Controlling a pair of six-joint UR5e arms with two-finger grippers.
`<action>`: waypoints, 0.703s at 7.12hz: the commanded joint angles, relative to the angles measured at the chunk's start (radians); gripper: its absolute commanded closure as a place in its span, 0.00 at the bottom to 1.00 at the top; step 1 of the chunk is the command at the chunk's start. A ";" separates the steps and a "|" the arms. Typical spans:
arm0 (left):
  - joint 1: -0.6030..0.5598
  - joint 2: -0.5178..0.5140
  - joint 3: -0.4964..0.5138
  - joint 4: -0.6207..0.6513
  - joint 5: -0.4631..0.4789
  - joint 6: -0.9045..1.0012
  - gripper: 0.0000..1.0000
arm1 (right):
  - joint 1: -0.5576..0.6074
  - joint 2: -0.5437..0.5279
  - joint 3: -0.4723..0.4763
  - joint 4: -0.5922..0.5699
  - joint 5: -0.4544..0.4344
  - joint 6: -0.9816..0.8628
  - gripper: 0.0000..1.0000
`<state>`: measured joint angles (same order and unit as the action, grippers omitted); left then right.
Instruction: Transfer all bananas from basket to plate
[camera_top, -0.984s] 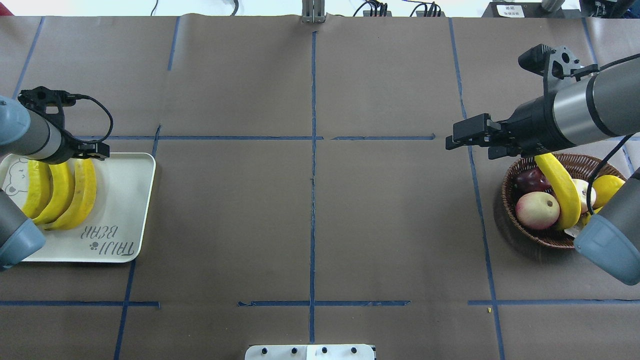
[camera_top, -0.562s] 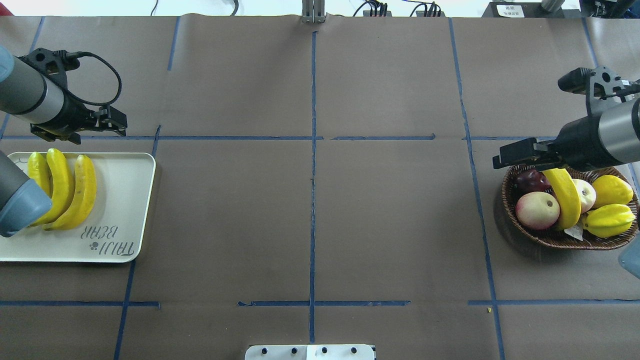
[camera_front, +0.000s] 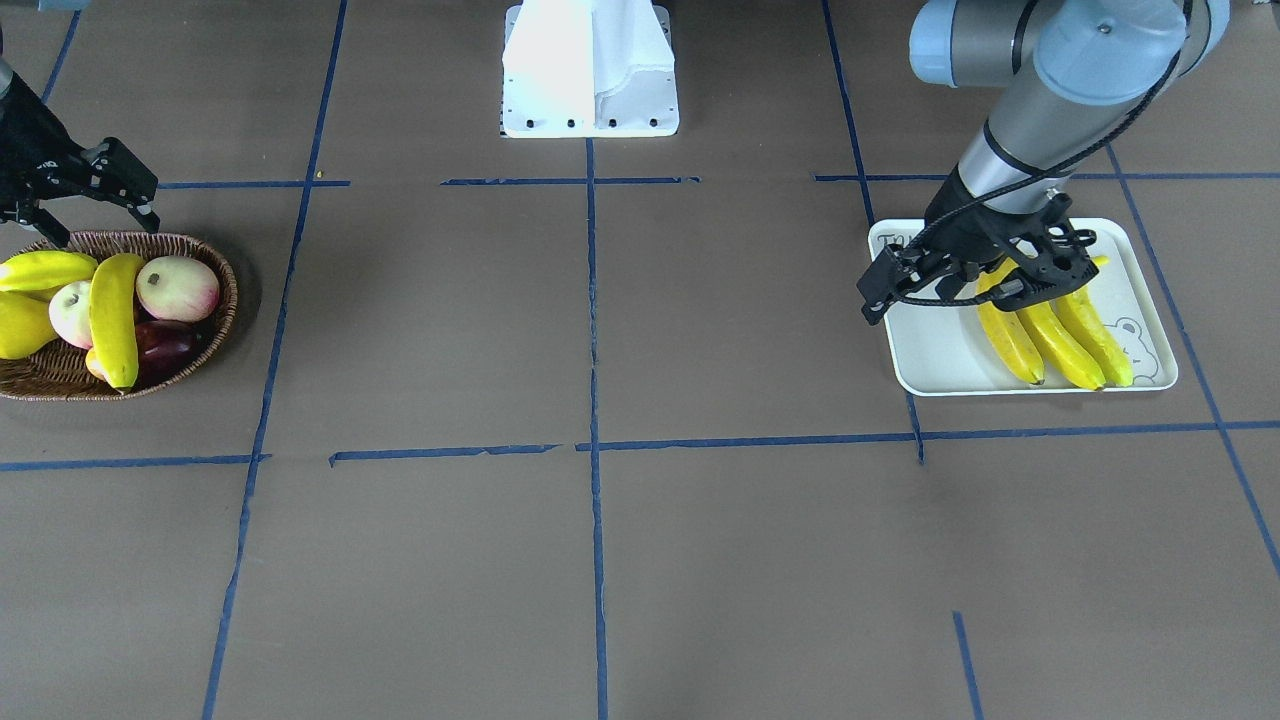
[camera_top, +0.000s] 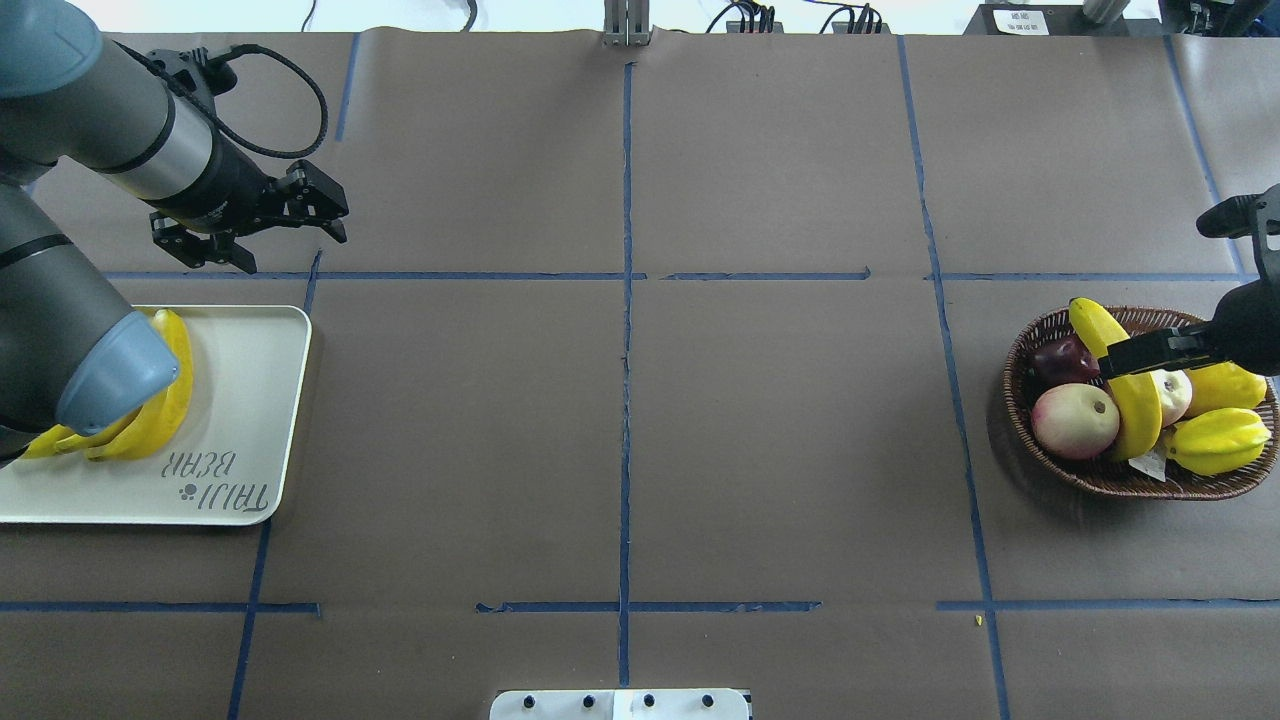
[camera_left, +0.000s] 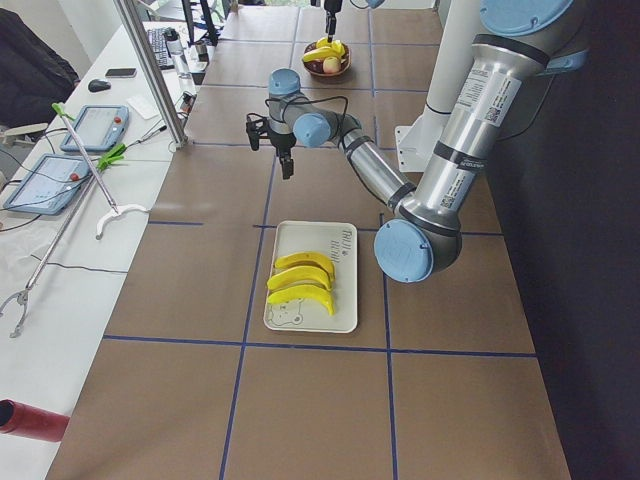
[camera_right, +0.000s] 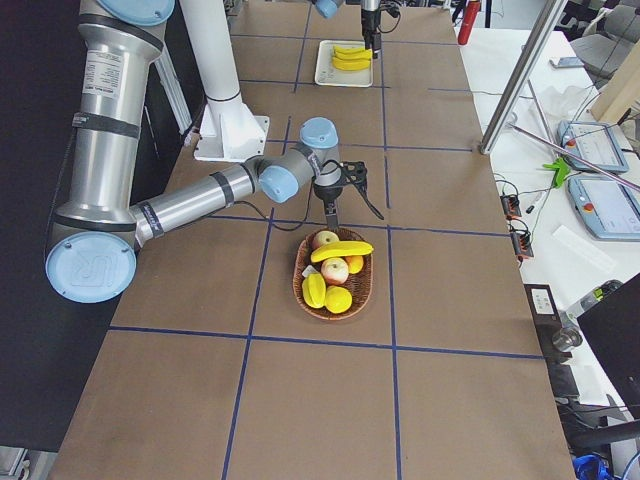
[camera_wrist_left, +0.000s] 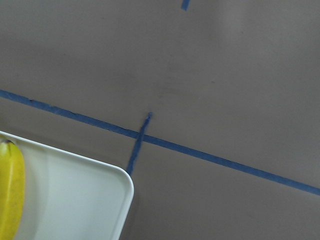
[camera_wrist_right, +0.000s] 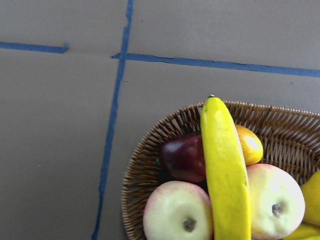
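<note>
Bananas stand three to one: three bananas (camera_front: 1052, 342) lie side by side on the white plate (camera_top: 285, 400) at the left edge of the overhead view, and the last banana (camera_top: 1138, 415) lies in the wicker basket (camera_top: 1015, 405) at the right edge.

The right gripper (camera_top: 1115, 358) hangs just over that banana's upper half, carrying nothing. In the front-facing view we read its jaws as parted. A second ago it stood out to the left of the basket, so it has drawn back over the fruit, and we judge it is lining up the final pick.

The left gripper (camera_top: 340, 223) is empty too, jaws apart. It has risen off the plate and swung to the upper left of the overhead view, beyond the tape line (camera_top: 450, 275). That tells us the third banana is delivered and let go. Its elbow (camera_top: 110, 375) now hides much of the three from above.

The last banana rides on top of the apples (camera_top: 1075, 420), its tip over the basket's upper-left rim. A dark red fruit (camera_top: 1060, 360) lies at its left, and a lemon (camera_top: 1225, 385) and star fruit (camera_top: 1215, 440) at its right. Nothing covers it, so a straight lift looks open. On the plate, the bare strip right of the third banana, above the TAIJI BEAR print (camera_top: 225, 480), leaves room for one more.
</note>
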<state>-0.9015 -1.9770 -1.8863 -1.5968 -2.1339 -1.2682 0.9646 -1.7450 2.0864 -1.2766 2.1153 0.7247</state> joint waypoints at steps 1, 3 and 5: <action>0.021 -0.005 0.021 -0.034 -0.001 -0.010 0.00 | -0.001 0.005 -0.107 0.000 -0.034 -0.103 0.01; 0.021 -0.002 0.024 -0.048 0.000 -0.008 0.00 | -0.012 0.036 -0.153 -0.003 -0.032 -0.100 0.01; 0.021 -0.003 0.026 -0.049 0.000 -0.007 0.00 | -0.033 0.041 -0.187 -0.001 -0.026 -0.105 0.00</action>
<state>-0.8808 -1.9793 -1.8617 -1.6439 -2.1338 -1.2761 0.9423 -1.7091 1.9180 -1.2782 2.0867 0.6206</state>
